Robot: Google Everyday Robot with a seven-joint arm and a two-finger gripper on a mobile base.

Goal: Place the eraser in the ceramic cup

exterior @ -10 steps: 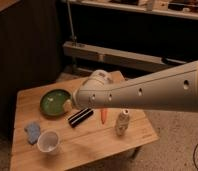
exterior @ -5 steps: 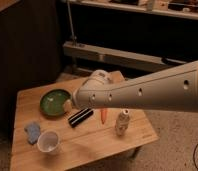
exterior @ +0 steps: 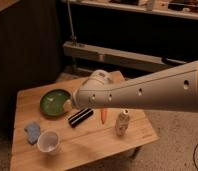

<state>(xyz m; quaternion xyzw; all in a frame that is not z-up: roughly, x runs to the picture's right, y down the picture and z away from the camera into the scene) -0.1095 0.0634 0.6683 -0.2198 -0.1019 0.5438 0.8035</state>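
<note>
Dim warm indoor light from above, wooden table (exterior: 92, 145) glowing amber, dark backdrop swallowing detail, pale arm (exterior: 142, 92) brightly lit, gripper (exterior: 68, 104) a soft smear at its tip beside the green plate (exterior: 46, 107), soft shadows beneath, whole frame blurred.

Green plate (exterior: 54, 102) toward bench (exterior: 92, 147) back-left corner; blue sponge (exterior: 32, 132) front-left; carrot (exterior: 104, 115) mid-bench, pale bottle (exterior: 122, 123) just right of it.

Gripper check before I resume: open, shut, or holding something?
Gripper, above the green plate's right rim: open, holding nothing; the eraser lies on the table.
</note>
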